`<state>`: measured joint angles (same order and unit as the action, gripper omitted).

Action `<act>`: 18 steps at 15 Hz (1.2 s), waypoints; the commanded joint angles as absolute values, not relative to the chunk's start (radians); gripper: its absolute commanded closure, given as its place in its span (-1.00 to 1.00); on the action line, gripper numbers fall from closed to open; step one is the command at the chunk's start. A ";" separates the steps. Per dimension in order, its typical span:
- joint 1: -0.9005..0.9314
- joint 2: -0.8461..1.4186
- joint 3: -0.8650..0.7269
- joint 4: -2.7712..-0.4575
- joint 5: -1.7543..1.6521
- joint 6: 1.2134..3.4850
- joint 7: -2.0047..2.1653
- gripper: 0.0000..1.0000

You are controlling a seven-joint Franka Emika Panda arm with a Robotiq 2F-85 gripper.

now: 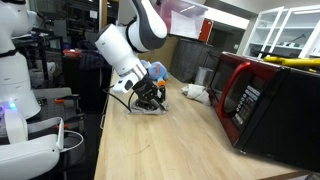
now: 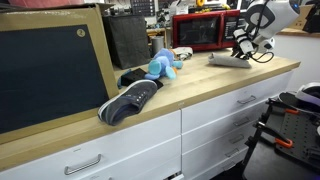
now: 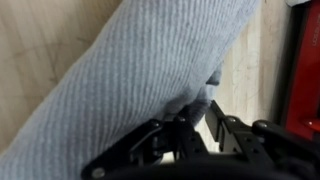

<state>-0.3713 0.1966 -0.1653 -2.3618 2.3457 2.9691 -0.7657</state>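
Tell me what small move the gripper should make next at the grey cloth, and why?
Probably open the jaws a little wider before lifting. In the wrist view the gripper sits with narrow jaws at a fold of the grey cloth, which lies on the counter; lifting now might drag it.

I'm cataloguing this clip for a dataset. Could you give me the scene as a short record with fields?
surface: wooden countertop
hand: lowered to the counter, at the grey ribbed cloth
nearest thing: grey ribbed cloth, lying on the counter and filling most of the wrist view
grip: slightly open; the fingers sit at a fold of the cloth
other things: blue plush toy; dark shoe near the counter's front edge; red microwave standing apart from the cloth
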 commanded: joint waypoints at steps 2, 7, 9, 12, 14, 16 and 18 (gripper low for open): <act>-0.367 0.191 -0.155 -2.341 2.288 2.985 -0.752 -0.30; -0.374 0.168 -0.117 -2.300 2.213 2.991 -0.603 -1.00; -0.374 0.157 -0.102 -2.284 2.171 2.990 -0.526 -1.00; -0.370 0.150 -0.087 -2.254 2.120 2.996 -0.441 -1.00; -0.370 0.134 -0.076 -2.251 2.081 2.990 -0.391 -1.00; -0.292 0.114 -0.133 -2.282 1.948 2.962 -0.273 -1.00; -0.329 0.103 -0.061 -2.351 1.745 2.903 -0.160 -1.00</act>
